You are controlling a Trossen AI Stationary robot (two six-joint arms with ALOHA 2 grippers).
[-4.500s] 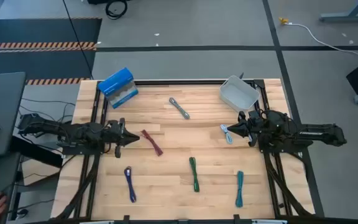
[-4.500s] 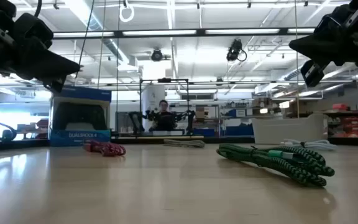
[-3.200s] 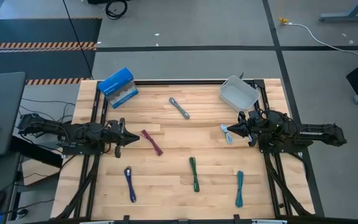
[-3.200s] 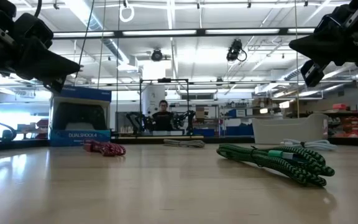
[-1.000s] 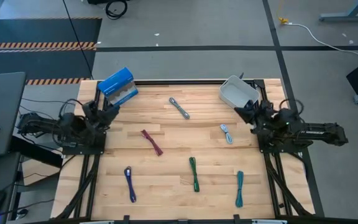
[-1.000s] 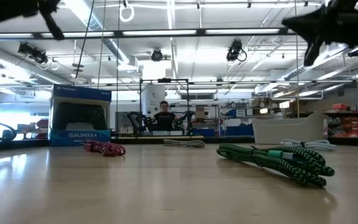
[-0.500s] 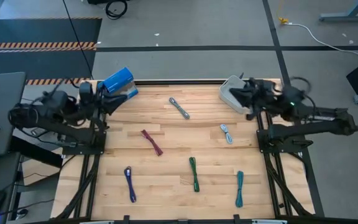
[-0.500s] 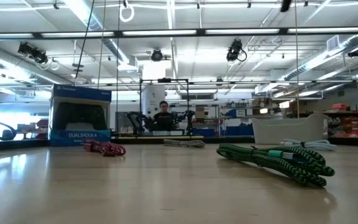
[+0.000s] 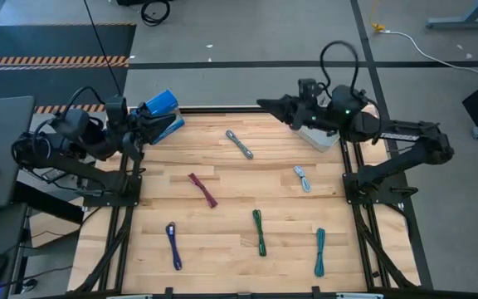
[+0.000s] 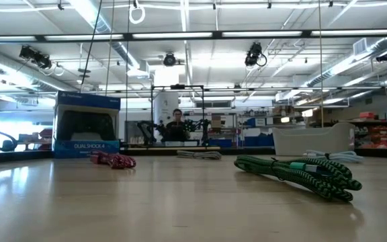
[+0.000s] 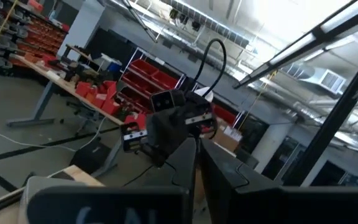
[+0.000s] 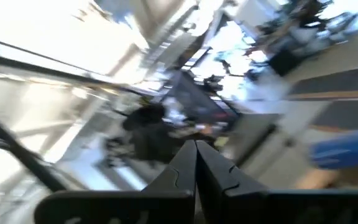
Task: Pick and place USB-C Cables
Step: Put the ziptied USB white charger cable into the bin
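Six cables lie flat on the wooden table (image 9: 222, 249), none held. Grey cable (image 9: 240, 144) at 12 o'clock from table centre, long axis 11-to-5. Maroon cable (image 9: 203, 190) at 9, also 11-to-5. Light blue cable (image 9: 303, 178) at 3, approx 11-to-5. Purple-blue cable (image 9: 173, 246) at 7, green cable (image 9: 259, 232) at 6, teal cable (image 9: 319, 252) at 5; all three run near 12-to-6.

Left gripper (image 9: 167, 119) raised w/ fingers closed, empty, over the blue box (image 9: 158, 115) at 10. Right gripper (image 9: 264, 104) raised, closed, empty, at the far edge at 1, beside the grey tray (image 9: 320, 138).
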